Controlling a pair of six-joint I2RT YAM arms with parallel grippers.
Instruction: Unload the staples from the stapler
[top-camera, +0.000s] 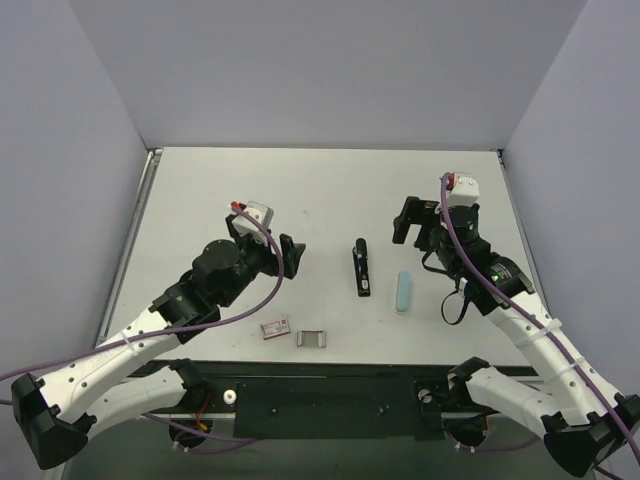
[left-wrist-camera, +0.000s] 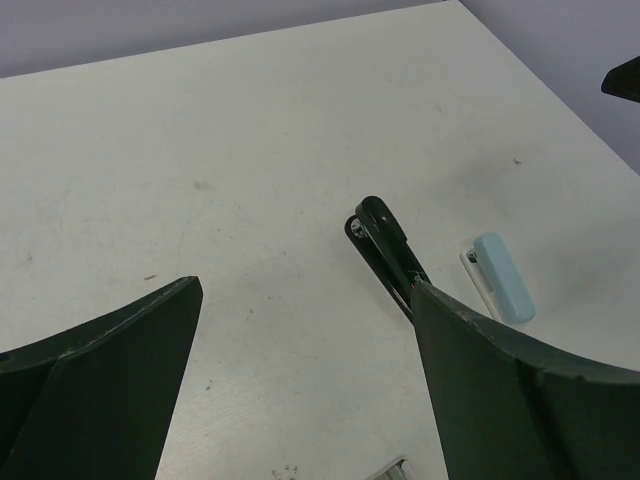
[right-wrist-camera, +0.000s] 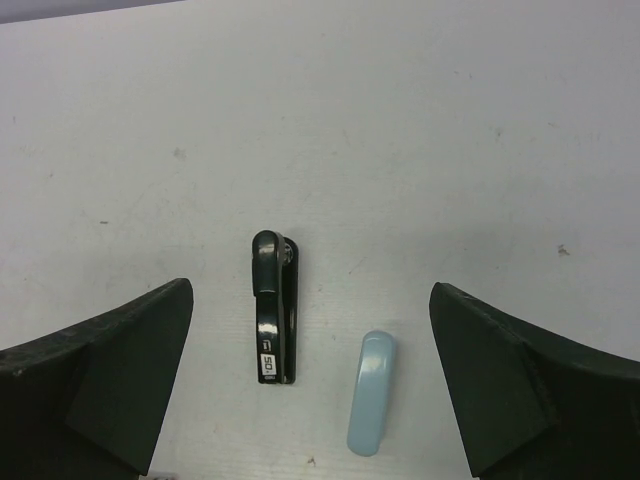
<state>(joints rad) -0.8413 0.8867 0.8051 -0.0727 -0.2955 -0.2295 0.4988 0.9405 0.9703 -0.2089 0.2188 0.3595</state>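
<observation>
From above, the stapler (top-camera: 361, 268) lies mid-table (top-camera: 300, 190), its long axis running near-to-far, well off every edge, between the left claw (top-camera: 290, 257) and right claw (top-camera: 412, 220), both wide open and empty. The left wrist view shows its rounded end pointing away. The right wrist view shows its labelled end nearest, with the teal piece (right-wrist-camera: 371, 392) near it.

The left gripper (left-wrist-camera: 305, 290) is positioned above the white table (left-wrist-camera: 250, 130) with its two dark fingers (left-wrist-camera: 110, 380) spread wide. The black stapler (left-wrist-camera: 383, 232) lies flat beyond them, its near end hidden behind the finger at the right of the view. A pale teal oblong piece (left-wrist-camera: 503, 288) lies near the stapler, not touching it.
</observation>
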